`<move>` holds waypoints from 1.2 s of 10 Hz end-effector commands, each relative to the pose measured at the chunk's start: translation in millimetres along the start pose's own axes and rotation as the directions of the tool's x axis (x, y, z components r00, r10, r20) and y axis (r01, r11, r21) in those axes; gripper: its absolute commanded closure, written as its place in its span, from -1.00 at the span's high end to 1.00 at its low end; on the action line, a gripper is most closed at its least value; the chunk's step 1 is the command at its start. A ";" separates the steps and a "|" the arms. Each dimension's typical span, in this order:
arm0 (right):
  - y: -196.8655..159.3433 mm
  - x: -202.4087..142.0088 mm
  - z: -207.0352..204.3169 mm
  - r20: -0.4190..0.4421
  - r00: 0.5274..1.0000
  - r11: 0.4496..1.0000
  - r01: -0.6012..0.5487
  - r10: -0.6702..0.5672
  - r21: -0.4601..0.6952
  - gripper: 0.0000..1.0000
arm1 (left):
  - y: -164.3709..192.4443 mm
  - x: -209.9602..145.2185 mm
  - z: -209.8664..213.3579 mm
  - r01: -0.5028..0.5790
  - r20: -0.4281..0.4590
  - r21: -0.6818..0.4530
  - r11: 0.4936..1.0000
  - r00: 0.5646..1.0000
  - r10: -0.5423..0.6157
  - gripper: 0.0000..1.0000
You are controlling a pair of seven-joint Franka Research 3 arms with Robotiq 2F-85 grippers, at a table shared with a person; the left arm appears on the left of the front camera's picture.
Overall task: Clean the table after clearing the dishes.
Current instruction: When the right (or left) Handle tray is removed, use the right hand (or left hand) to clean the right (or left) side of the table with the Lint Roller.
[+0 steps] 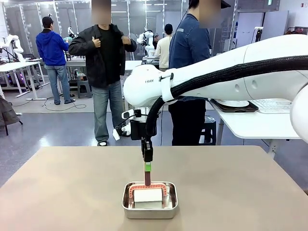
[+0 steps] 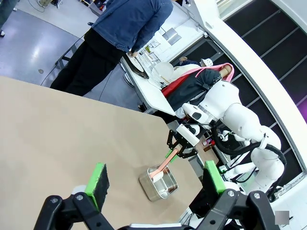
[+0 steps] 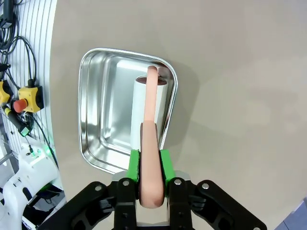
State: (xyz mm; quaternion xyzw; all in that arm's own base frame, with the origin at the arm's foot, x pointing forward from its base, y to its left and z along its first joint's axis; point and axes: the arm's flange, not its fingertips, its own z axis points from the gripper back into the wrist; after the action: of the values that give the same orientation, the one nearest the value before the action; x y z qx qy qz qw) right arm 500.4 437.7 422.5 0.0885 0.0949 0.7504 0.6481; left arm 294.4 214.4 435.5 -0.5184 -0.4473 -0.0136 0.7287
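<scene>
Large matte beige-brown tabletop (image 1: pixel 240 183) spreads below both arms, bare on every side of the right jaws. White right arm (image 1: pixel 216 72) reaches in across the middle, wrist pointing straight down.

The dishes: one round white plate (image 1: pixel 234 102) on a dark brown tray (image 1: pixel 220 108) sits on the white side table (image 1: pixel 260 124), far beyond the right jaws and off the tabletop. Clearing looks done, so the cleaning step is in hand.

Small rectangular steel pan (image 1: pixel 126 206) sits on the tabletop directly under the right jaws. Inside it is a lint roller, with its white paper roll (image 1: pixel 148 195) lying flat on the pan floor. Its salmon-pink handle (image 3: pixel 151 143) stands upright, long axis in line with the fingers, running from the jaws straight down to the roll.

Right jaws narrow, clamped on the top of that handle, green pads (image 3: pixel 165 165) pressed to both sides. Left jaws wide apart, nothing between their green pads (image 2: pixel 99 178), held high. The pan lies ahead of and below them, well apart. Right arm is clearly nearer and has the tool.

Next move, likely: lift straight up along the handle axis to clear the pan wall, then set the roll on bare tabletop beside the pan. Risk: roll catches the rim and drags the pan.
</scene>
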 end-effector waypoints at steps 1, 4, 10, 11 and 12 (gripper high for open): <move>22.2 -0.7 20.5 -0.001 0.999 0.998 0.033 -0.033 -0.046 -1.00 | -2.2 0.8 3.1 -0.011 -0.001 -0.009 1.000 1.000 0.011 1.00; 57.9 -23.9 69.5 0.055 0.987 0.980 0.154 -0.148 -0.124 -1.00 | -2.2 0.8 3.1 -0.011 -0.001 -0.009 1.000 1.000 0.011 1.00; 61.2 -173.3 99.2 0.455 0.686 0.775 0.631 -0.569 0.018 -1.00 | -2.2 0.8 3.1 -0.011 -0.001 -0.009 1.000 1.000 0.011 1.00; 58.9 -206.2 92.5 0.515 0.542 0.678 0.726 -0.664 0.110 -1.00 | -2.2 0.8 3.1 -0.011 -0.001 -0.009 1.000 1.000 0.011 1.00; 56.4 -230.8 85.4 0.538 0.433 0.597 0.783 -0.723 0.172 -1.00 | -2.2 0.8 3.1 -0.011 -0.001 -0.009 1.000 1.000 0.011 1.00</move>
State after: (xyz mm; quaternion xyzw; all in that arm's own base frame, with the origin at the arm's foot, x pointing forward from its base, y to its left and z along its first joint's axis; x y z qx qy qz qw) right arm 524.5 204.4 527.6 0.2067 -0.0728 0.3862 0.8960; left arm 294.2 214.6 435.5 -0.5182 -0.4475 -0.0134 0.7287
